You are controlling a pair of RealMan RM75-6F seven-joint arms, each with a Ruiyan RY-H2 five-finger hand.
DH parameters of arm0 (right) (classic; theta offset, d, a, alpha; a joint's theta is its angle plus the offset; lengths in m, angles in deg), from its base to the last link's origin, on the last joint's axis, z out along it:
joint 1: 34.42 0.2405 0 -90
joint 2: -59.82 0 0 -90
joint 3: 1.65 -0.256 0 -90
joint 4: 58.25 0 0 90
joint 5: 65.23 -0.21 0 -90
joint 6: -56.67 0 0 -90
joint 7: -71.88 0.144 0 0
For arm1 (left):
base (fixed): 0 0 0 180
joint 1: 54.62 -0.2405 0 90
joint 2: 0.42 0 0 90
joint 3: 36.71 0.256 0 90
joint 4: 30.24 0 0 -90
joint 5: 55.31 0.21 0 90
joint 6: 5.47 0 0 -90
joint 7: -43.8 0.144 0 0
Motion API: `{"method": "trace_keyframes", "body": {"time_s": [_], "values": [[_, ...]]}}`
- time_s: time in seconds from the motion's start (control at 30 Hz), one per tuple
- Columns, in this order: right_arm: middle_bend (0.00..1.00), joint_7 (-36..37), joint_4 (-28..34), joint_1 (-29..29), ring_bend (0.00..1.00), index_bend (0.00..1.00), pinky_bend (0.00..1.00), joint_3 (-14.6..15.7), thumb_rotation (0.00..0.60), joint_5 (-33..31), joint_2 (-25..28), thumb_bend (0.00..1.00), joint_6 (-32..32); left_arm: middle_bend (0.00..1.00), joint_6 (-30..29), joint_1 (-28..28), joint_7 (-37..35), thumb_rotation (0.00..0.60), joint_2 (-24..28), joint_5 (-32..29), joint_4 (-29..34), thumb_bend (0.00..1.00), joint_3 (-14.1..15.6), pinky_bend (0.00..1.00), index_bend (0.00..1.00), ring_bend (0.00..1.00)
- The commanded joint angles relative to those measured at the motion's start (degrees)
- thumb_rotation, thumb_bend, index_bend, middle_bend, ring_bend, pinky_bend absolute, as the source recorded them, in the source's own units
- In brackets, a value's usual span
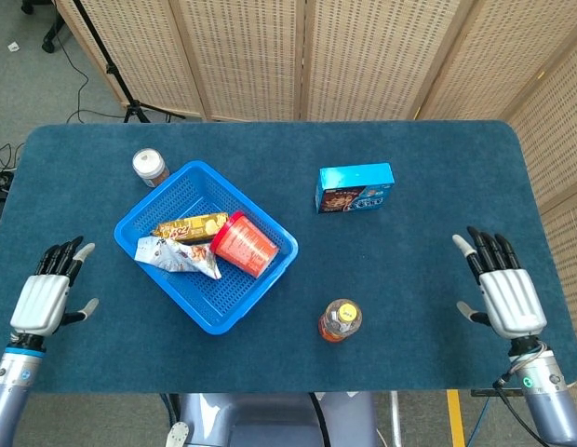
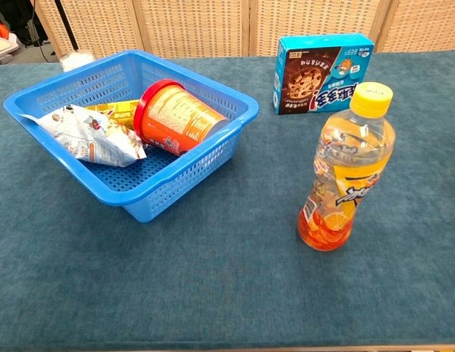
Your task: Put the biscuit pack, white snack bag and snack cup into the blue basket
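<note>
The blue basket sits left of the table's middle. Inside it lie the yellow biscuit pack, the white snack bag and the red snack cup on its side. My left hand hovers open near the front left edge, well left of the basket. At the front right edge my right hand is open with fingers spread, far from the basket. Neither hand shows in the chest view.
An orange drink bottle stands in front of the basket's right side. A cyan cookie box stands behind it. A small jar sits behind the basket's left corner.
</note>
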State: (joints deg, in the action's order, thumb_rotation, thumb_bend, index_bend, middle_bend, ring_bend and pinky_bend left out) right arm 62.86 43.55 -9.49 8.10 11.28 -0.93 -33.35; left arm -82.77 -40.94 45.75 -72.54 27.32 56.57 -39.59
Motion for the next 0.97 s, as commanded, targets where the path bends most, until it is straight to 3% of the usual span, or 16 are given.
{"method": "trace_keyframes", "body": {"time_s": [0.03, 0.53, 0.97], "values": [[0.00, 2.2, -3.1, -4.6, 0.00, 0.08, 0.02, 1.6, 0.600, 2.8, -1.2, 0.16, -2.1, 0.00, -1.3, -0.5, 1.6, 0.600, -0.2, 1.1, 0.5, 0.25, 0.3, 0.06, 0.04, 0.00], [0.00, 14.1, -11.6, -13.0, 0.00, 0.08, 0.02, -1.9, 0.600, 6.3, -2.8, 0.16, -3.4, 0.00, -4.8, -2.0, 1.3, 0.600, 1.2, 3.0, 2.6, 0.25, 0.4, 0.06, 0.04, 0.00], [0.00, 13.4, -11.8, -14.7, 0.00, 0.08, 0.02, -5.1, 0.600, 7.6, -3.2, 0.16, -0.6, 0.00, -5.9, -2.9, 1.3, 0.600, 1.5, 4.6, 2.9, 0.25, 1.1, 0.06, 0.04, 0.00]]}}
